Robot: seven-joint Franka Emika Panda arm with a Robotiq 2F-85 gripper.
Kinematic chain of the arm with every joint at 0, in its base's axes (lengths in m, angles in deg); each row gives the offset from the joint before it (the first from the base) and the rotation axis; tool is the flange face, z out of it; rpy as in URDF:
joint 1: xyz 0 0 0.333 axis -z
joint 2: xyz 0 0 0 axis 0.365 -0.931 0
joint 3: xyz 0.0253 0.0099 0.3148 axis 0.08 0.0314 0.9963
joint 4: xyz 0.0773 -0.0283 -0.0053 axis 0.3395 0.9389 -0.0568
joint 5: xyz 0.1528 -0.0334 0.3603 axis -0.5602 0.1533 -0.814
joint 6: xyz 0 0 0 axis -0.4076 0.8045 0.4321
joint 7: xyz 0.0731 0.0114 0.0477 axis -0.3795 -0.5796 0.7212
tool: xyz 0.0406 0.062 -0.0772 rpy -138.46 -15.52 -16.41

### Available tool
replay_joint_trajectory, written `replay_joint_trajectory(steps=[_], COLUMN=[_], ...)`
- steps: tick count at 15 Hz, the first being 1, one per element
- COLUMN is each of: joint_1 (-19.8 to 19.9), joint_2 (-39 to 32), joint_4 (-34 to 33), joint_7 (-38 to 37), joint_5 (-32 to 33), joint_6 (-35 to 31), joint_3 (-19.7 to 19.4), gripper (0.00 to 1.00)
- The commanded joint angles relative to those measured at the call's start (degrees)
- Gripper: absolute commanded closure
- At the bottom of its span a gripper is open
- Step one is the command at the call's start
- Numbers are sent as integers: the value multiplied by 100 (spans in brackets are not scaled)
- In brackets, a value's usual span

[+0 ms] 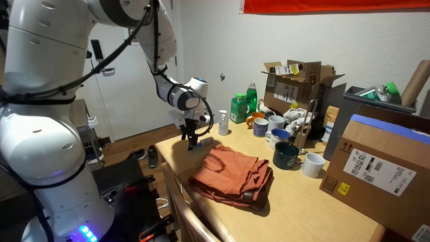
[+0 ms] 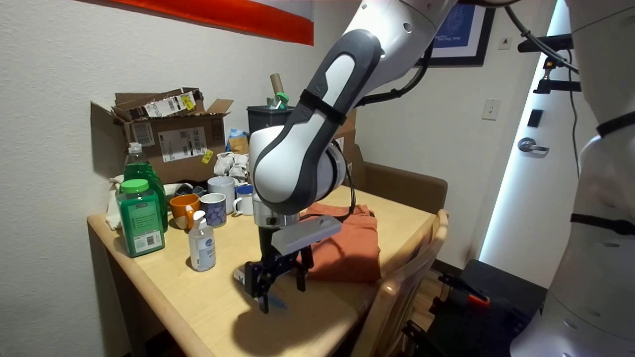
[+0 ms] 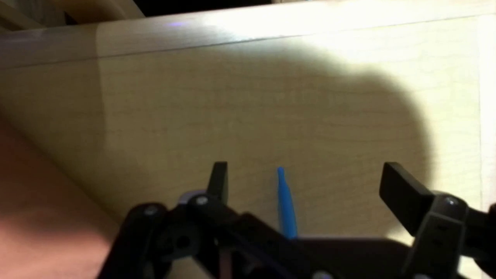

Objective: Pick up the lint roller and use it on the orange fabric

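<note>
Wall (image 1: 215,43): white and textured, hung with a red banner (image 1: 336,6) at the top.
Table (image 1: 295,208): light wood, with a wooden chair (image 2: 388,290) just beside the edge.
Panda arm (image 1: 47,101): rises at far left, arches over to the table's left end.
Gripper (image 2: 283,300): points down near the orange fabric; spread wide at the jaws, either side of the blue handle (image 3: 286,205) in the wrist view; hard to tell whether touching it.
Lint roller (image 1: 205,141): lies on the table just beside the orange fabric, roller end toward the pump bottle, handle under the gripper.
Pump bottle (image 1: 223,125): stands upright, clear, with a white top.
Orange fabric (image 1: 228,168): lies folded in loose, creased layers, with a small dark patch at one corner.
Green-capped jug (image 1: 238,111): stands just beside a taller bottle of green liquid (image 1: 251,97).
Orange mug (image 1: 257,116): clustered with a purple-patterned mug (image 1: 260,128), a pale mug (image 1: 276,121) and a blue-lined mug (image 1: 277,138).
Dark green mug (image 1: 285,156): stands near the orange fabric, left of a white mug (image 1: 312,166).
Open cardboard box (image 1: 285,92): stands behind the mugs, flaps spread.
Dark bin (image 1: 339,124): rises behind a large cardboard box (image 1: 379,174) at far right.
</note>
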Motion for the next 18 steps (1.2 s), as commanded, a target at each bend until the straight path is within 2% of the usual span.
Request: replay_joint_trajectory(steps=[1,3,7,10,18], joint_1=[-203,-305,-735,-914,-876], joint_2=[-54,-127,-285,-388,-577], joint_4=[-6,-71,-267,-433,-644], joint_7=[-274,-370,-1117,-1403,-1426], joint_5=[146,264,951,1206,1152], joint_6=[-203,-187,-52,21,33], joint_3=[-145,-242,-647,-775,-799], gripper=[0,0,0,0,0])
